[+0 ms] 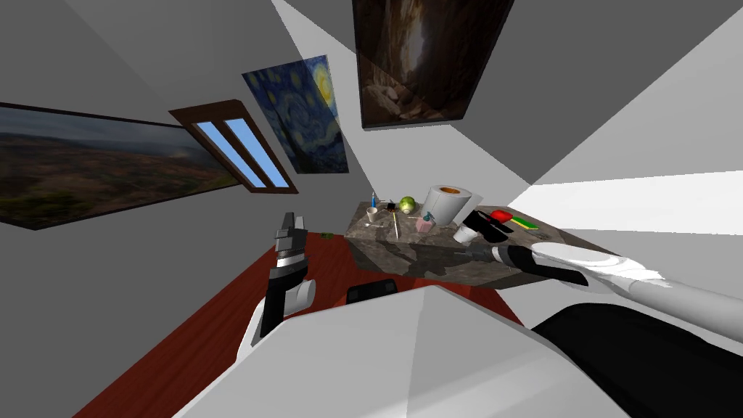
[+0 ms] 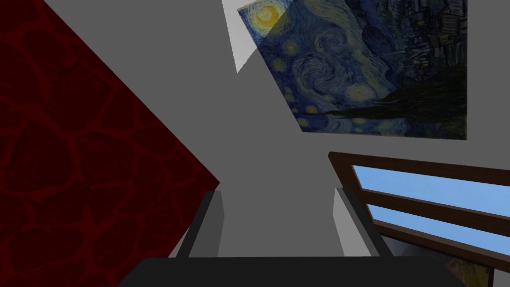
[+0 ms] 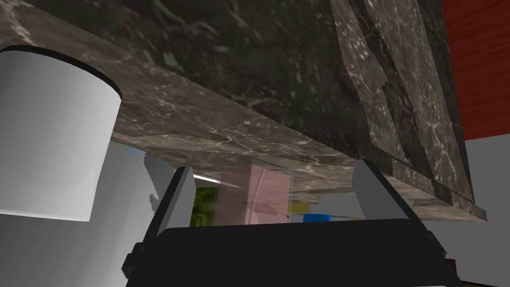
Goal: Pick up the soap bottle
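Marble counter (image 1: 384, 247) at centre frame is bearing the clutter while the right gripper (image 3: 275, 167) is hanging low in front of its near edge, aimed at the bottle (image 3: 254, 194). The bottle, a pale pink block with a teal pump, is standing upright mid-counter, just below the roll (image 1: 446, 203) in the head view. In the wrist view it is sitting just beyond the blade tips and in line with the gap between them. The right jaws are standing wide and empty, apparently so the blades can pass either side of the bottle. That approach is looking tight: the white cup (image 1: 464, 234) is standing just beside one blade, near enough to be nudged.

At left of centre in the head view, the left gripper (image 1: 290, 232) is pointing up, well apart from the counter. Its jaws are also gaping wide on nothing, and it is probably parked there to stay clear.

The counter is holding one bottle, one roll and two cups, counting the brush cup (image 1: 372, 212) at the counter's upper left corner. It is also holding one green fruit (image 1: 407, 205) and one red item (image 1: 501, 215) near the right edge.
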Motion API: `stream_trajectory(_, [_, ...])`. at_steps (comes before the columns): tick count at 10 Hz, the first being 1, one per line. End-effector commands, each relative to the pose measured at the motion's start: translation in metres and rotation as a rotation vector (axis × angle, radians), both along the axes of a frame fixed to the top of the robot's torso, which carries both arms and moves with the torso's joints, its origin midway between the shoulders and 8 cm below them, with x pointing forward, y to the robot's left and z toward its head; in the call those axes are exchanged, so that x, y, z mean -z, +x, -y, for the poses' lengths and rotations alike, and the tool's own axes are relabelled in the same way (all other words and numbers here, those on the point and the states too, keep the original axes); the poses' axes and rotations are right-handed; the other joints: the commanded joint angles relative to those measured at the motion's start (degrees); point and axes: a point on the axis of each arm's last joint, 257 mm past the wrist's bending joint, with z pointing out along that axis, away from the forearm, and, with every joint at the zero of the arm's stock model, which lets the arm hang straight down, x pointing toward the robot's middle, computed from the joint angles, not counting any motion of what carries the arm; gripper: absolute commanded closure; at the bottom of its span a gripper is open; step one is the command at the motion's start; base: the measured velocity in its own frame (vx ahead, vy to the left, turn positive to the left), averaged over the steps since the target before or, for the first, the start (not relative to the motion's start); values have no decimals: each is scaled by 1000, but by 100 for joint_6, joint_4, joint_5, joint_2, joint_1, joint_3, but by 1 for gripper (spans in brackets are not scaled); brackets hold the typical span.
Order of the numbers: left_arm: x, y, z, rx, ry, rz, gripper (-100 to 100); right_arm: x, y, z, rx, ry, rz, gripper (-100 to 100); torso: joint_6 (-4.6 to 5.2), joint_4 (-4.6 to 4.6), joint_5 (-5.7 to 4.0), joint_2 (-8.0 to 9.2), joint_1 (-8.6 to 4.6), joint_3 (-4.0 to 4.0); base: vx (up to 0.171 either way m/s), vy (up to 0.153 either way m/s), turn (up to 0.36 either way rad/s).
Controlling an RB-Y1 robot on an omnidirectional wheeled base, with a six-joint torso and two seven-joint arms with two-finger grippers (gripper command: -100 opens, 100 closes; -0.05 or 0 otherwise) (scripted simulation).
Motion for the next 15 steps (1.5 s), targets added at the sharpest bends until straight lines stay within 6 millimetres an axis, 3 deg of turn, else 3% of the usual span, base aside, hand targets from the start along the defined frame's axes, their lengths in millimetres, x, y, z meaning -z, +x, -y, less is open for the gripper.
stream_trajectory(1, [0,0,0,0,0,0,0,-10,-5,28,-9,-74,-31,-100,0,0,0,0,0,0,69,124,85])
stream_trajectory(2, [0,0,0,0,0,0,0,-14,-2,31,-18,-88,-35,-100,-2,0,-1,-1,2,0,39,91,45])
stream_trajectory(4, [0,0,0,0,0,0,0,-32,-10,69,-40,-196,-84,-100,-2,2,-4,10,-11,6,49,109,109])
stream_trajectory(6, [0,0,0,0,0,0,0,-37,-8,72,-48,-211,-88,-100,0,0,-1,2,0,1,53,86,18])
stream_trajectory(8, [0,0,0,0,0,0,0,-60,-10,105,-76,-317,-134,-100,-1,2,-5,9,-15,5,59,111,113])
stream_trajectory(9, [0,0,0,0,0,0,0,-62,-9,105,-79,-320,-134,-100,-2,1,-1,3,4,2,53,108,33])
stream_trajectory(12, [0,0,0,0,0,0,0,-97,-6,141,-122,-452,-191,-100,-2,0,1,-1,12,-1,75,142,96])
stream_trajectory(15, [0,0,0,0,0,0,0,-123,-1,160,-160,-537,-232,-100,-1,-2,1,-7,10,-4,87,128,92])
